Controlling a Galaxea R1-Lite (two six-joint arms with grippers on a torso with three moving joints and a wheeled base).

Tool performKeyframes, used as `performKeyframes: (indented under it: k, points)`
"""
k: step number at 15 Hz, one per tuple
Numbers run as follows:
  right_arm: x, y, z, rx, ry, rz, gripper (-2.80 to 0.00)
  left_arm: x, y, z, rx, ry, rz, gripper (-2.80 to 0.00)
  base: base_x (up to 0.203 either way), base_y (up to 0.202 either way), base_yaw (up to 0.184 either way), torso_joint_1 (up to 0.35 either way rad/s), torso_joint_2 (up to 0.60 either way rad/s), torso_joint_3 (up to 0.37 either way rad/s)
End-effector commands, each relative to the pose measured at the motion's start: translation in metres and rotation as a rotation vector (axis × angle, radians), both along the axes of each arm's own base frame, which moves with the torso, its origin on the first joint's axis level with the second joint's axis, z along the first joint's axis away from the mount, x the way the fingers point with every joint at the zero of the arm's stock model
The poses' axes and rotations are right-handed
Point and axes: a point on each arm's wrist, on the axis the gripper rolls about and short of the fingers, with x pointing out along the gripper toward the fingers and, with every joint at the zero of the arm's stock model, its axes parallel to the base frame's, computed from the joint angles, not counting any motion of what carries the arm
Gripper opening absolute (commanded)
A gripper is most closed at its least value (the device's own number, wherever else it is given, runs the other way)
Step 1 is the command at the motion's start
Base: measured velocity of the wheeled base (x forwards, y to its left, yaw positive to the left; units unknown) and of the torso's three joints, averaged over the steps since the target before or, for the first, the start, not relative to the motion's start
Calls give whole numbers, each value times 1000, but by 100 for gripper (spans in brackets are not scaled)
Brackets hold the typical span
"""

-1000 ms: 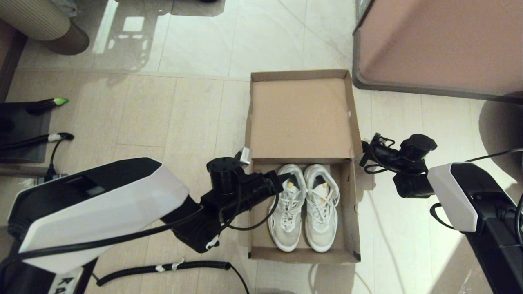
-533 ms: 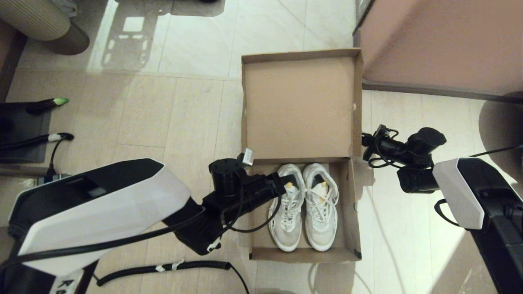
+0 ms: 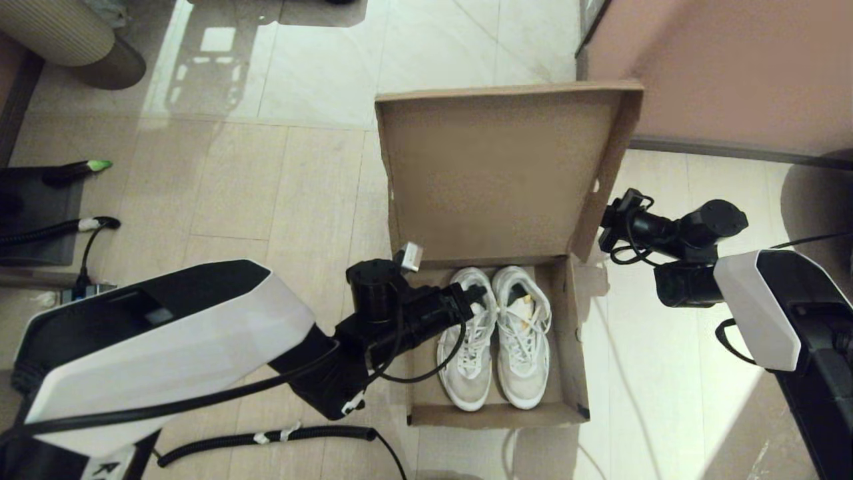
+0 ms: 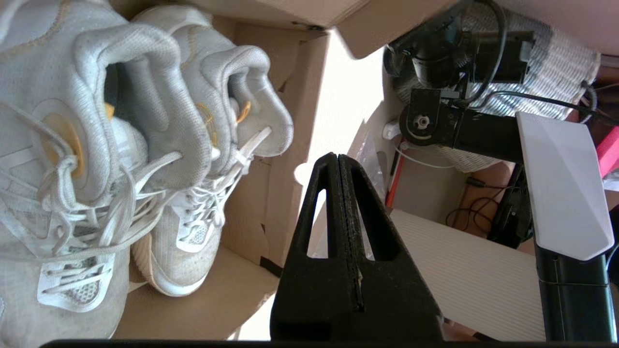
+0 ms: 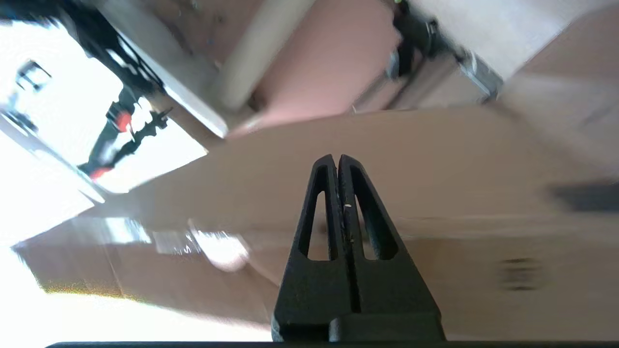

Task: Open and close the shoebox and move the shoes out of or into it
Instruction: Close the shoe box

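Observation:
The brown shoebox (image 3: 568,347) stands on the floor with its hinged lid (image 3: 493,173) raised and tilted up behind the base. The white mesh shoes (image 3: 526,347) lie side by side inside, also in the left wrist view (image 4: 96,145). My right gripper (image 3: 604,232) is shut, its tip pressed against the outer side of the lid's right flap; the right wrist view shows it (image 5: 337,157) against the brown cardboard (image 5: 459,159). My left gripper (image 3: 477,294) is shut and holds nothing, hovering over the heel end of the left shoe at the box's left wall; it shows in the left wrist view (image 4: 337,155).
A large pinkish-brown cabinet (image 3: 733,67) with a dark rim stands just behind the lid on the right. A black corrugated cable (image 3: 266,437) lies on the floor near the box's front left. A dark mat with plugs (image 3: 33,213) sits at the far left.
The lid has swung up from lying nearly flat behind the box to a raised, tilted stand. My right gripper rose and shifted right with it. The left gripper barely moved.

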Motion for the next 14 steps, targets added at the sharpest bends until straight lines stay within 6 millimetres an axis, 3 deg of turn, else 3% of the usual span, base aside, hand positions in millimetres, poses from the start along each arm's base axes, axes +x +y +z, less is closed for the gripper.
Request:
performKeyframes:
  k: [1, 4, 8, 11, 14]
  points:
    - [-6, -1, 18, -28, -26, 30, -280, -6, 0, 16, -23, -24, -11, -280, 0, 0, 0, 0, 0, 0]
    - [-10, 0, 24, -61, -54, 58, -280, -24, 3, 29, -22, -21, -30, -280, 0, 0, 0, 0, 0, 0]
    - [-17, 0, 38, -95, -74, 91, -280, -62, 21, 66, -43, -55, -57, -280, 0, 0, 0, 0, 0, 0]
    - [-21, 1, 47, -106, -43, 122, -280, -99, 53, 85, -23, -89, -59, -280, 0, 0, 0, 0, 0, 0]
    - [-25, 1, 52, -141, -30, 155, -280, -138, 99, 100, -25, -121, -23, -280, 0, 0, 0, 0, 0, 0]
